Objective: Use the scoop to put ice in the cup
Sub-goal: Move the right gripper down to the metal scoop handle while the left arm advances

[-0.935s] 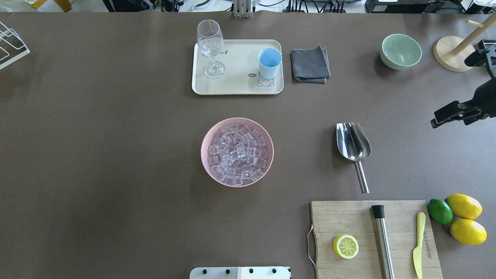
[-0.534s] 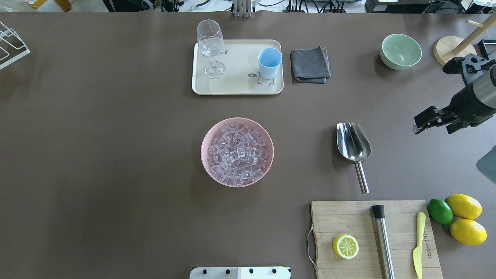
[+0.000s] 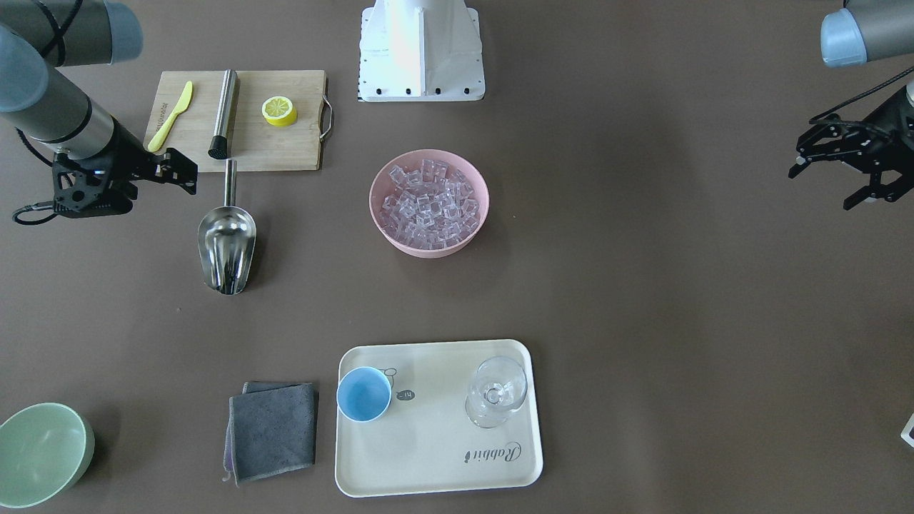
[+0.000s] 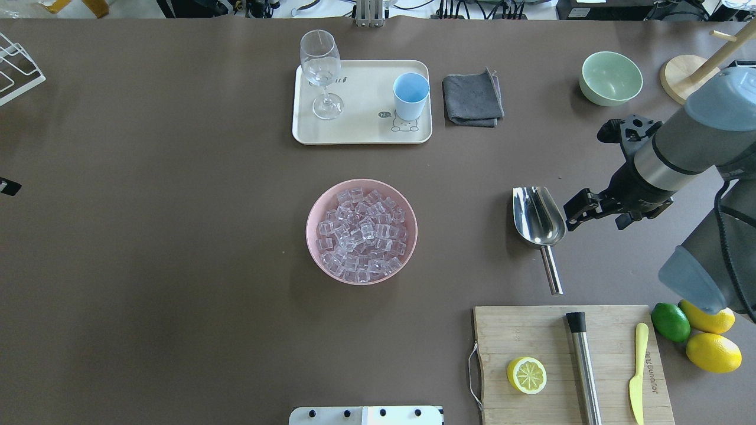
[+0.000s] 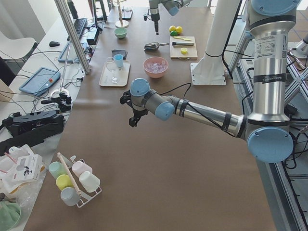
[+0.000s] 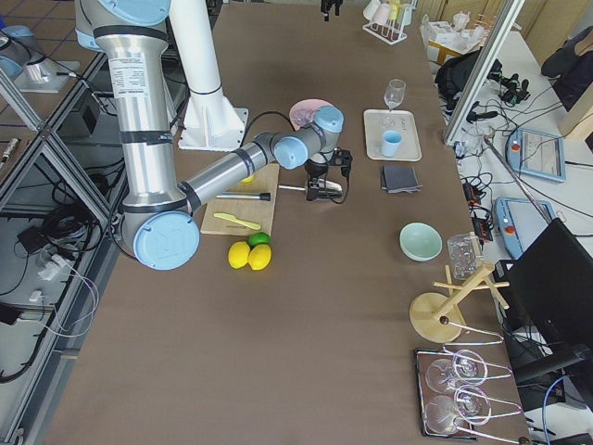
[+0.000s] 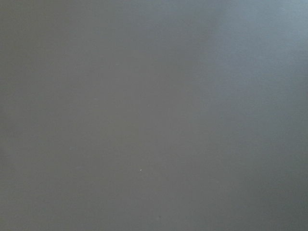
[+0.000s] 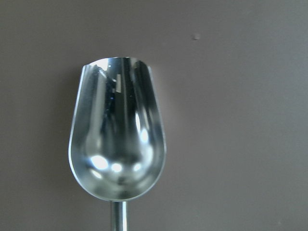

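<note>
Overhead exterior: the right gripper [image 4: 572,213] is held open and empty just beside the scoop [image 4: 538,216], whose handle is unobstructed (presumably for grasping). Exterior front-facing: the left gripper [image 3: 821,189] is seen open, well aside; the ice [image 3: 428,200] is heaped in the pink bowl [image 3: 428,250], and the cup [image 3: 363,393] is stood on the tray [image 3: 443,457].

arms: right arm [image 4: 673,154] and left arm [image 5: 192,109] same build, brushed silver tubes between grey joint housings
joint caps: each cap [image 5: 269,144] round, light blue, one per joint
markings: printed label strip [image 5: 267,57] down the left arm's upright tube, text too small to read
grippers: right gripper [image 4: 593,217] and left gripper [image 3: 821,190] all black, bare linkage frames, two fingers each
cables: thin, black; one cable [image 5: 179,87] runs along the left forearm under a black strap, a cable loop [image 3: 25,212] hangs off the right wrist
base: white pedestal [image 3: 421,43], flat foot plate, row of dark screws [image 3: 408,91] along its edge
</note>
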Robot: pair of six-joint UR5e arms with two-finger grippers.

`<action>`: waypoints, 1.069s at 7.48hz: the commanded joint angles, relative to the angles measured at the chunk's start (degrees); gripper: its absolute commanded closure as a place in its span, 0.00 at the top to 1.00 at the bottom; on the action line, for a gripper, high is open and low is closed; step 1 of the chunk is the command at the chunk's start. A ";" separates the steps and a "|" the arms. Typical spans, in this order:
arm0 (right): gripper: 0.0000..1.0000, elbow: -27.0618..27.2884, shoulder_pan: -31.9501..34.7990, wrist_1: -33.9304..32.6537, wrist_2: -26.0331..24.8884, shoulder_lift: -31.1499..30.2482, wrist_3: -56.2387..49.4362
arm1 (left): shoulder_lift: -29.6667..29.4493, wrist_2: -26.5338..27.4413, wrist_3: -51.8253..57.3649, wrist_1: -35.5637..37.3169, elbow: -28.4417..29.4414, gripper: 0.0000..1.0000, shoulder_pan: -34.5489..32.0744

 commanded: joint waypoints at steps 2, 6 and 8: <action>0.99 -0.27 -8.12 -0.03 -2.09 5.48 5.30 | -1.69 3.66 -0.03 -15.72 3.63 0.99 7.97; 0.98 -0.18 -12.79 0.23 -4.03 5.58 8.81 | -2.66 9.99 0.49 -23.92 3.89 0.99 17.55; 0.98 -0.36 -13.94 0.32 -5.17 4.80 9.00 | -3.71 10.10 0.50 -27.87 3.98 0.99 19.32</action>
